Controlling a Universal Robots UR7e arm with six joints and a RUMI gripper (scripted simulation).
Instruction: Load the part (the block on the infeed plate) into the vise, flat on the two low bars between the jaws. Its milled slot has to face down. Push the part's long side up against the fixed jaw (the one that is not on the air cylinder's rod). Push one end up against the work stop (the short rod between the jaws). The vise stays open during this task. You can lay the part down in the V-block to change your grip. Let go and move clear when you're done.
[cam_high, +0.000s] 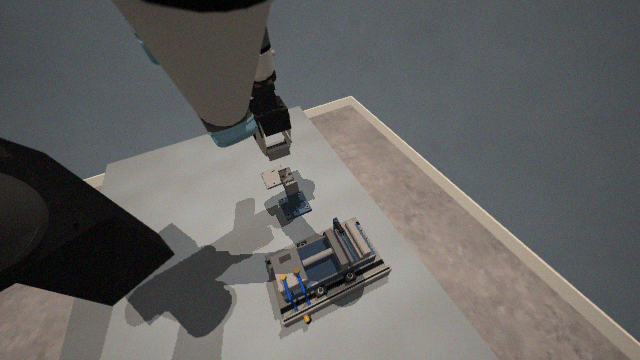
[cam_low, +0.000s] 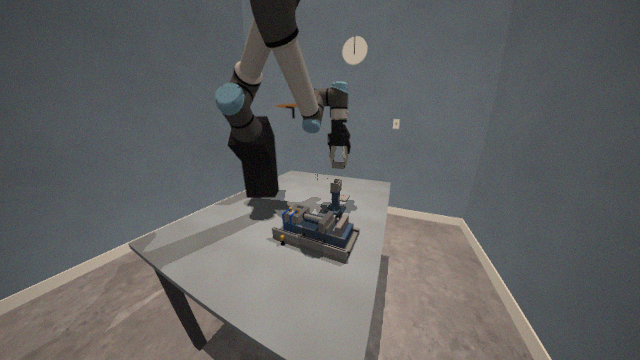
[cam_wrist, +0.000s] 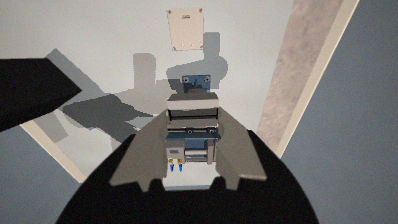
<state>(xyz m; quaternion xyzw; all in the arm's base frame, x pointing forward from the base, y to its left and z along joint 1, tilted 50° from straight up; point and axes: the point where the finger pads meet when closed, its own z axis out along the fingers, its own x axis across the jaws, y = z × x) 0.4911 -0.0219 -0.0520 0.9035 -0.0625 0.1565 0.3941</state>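
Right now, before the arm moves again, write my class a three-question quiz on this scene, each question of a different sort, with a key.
1. Multiple choice. What is between the robot's jaws?
A. Nothing
B. The block
C. A blue hose

2. True or false. The block is held in the air, away from the vise.

3. Fill in the blank. The base plate under the V-block is coloured ____.

Key: 1. B; 2. True; 3. blue
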